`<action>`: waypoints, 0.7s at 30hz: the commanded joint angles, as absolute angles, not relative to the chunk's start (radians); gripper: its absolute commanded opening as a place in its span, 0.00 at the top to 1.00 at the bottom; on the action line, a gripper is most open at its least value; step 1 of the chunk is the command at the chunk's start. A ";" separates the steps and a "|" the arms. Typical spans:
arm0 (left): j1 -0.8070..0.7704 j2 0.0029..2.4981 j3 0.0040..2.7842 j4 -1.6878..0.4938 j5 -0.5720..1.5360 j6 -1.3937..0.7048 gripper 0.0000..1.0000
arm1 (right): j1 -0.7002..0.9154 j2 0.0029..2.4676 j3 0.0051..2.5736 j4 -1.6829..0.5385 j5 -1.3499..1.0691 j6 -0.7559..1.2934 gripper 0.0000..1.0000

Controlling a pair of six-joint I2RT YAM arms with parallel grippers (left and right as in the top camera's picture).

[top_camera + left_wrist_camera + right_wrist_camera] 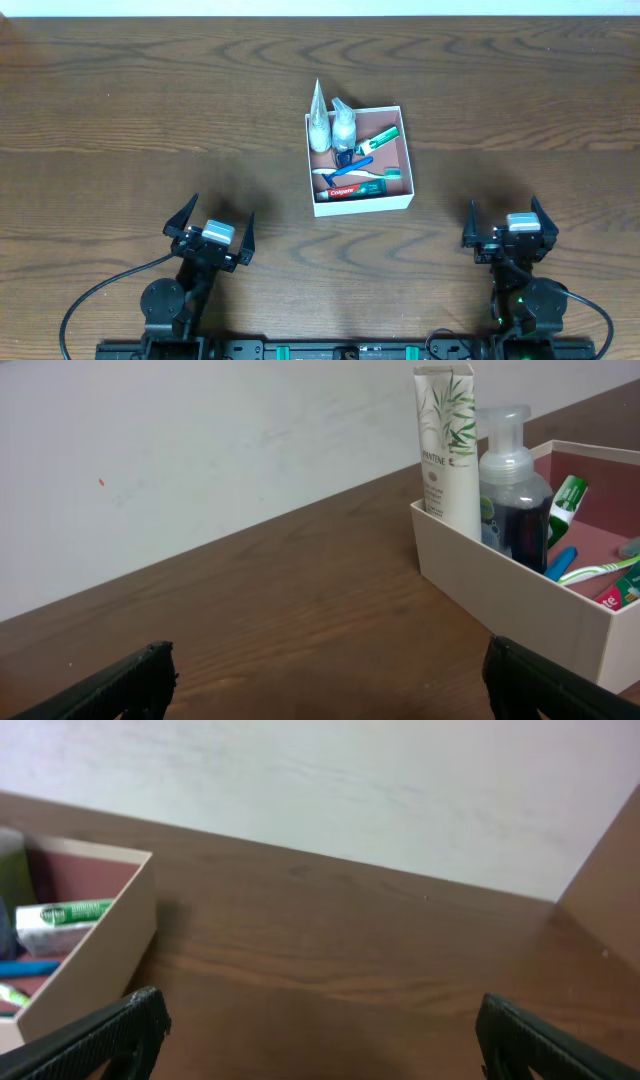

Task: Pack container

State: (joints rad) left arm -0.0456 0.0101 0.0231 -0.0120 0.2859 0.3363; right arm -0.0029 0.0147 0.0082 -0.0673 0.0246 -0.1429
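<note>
The container [409, 160], a shallow square white-walled box with a pink-brown inside, sits on the table at centre. It holds a white Pantene tube [318, 120], a clear pump bottle [343, 124], a Colgate toothpaste carton [356, 189], a toothbrush, a blue razor and a green-and-white tube [378, 136]. The box [500, 575] also shows in the left wrist view, and its corner [115, 925] in the right wrist view. My left gripper [212, 224] is open and empty, near the front left. My right gripper [505, 222] is open and empty, near the front right.
The wooden table [150, 110] spreads around the box. A white wall [200, 440] stands behind the table's far edge.
</note>
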 commanded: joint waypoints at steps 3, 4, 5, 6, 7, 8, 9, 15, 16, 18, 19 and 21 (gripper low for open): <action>-0.039 0.005 0.004 -0.045 0.303 0.327 0.02 | -0.010 0.005 0.006 -0.059 0.134 0.041 0.01; -0.039 0.005 0.004 -0.045 0.303 0.327 0.02 | -0.010 0.005 0.006 -0.058 0.141 0.038 0.01; -0.039 0.005 0.004 -0.045 0.303 0.327 0.02 | -0.010 0.005 0.006 -0.059 0.143 0.035 0.01; -0.039 0.005 0.004 -0.045 0.303 0.327 0.02 | -0.010 0.005 0.006 -0.060 0.142 0.036 0.01; -0.039 0.005 0.004 -0.045 0.303 0.327 0.02 | -0.010 0.005 0.006 -0.060 0.141 0.037 0.01; -0.039 0.005 0.004 -0.045 0.303 0.327 0.02 | -0.010 0.005 0.006 -0.060 0.135 0.037 0.01; -0.039 0.005 0.004 -0.045 0.303 0.327 0.02 | -0.010 0.005 0.006 -0.060 0.134 0.037 0.01; -0.039 0.005 0.004 -0.045 0.303 0.327 0.02 | -0.010 0.005 0.006 -0.060 0.134 0.037 0.01; -0.039 0.005 0.004 -0.045 0.303 0.327 0.02 | -0.010 0.005 0.006 -0.060 0.134 0.037 0.01; -0.039 0.005 0.004 -0.045 0.303 0.327 0.02 | -0.010 0.005 0.006 -0.060 0.134 0.037 0.01; -0.039 0.005 0.004 -0.045 0.303 0.327 0.02 | -0.010 0.005 0.006 -0.060 0.134 0.037 0.01; -0.039 0.005 0.004 -0.045 0.303 0.327 0.02 | -0.010 0.005 0.006 -0.060 0.134 0.037 0.01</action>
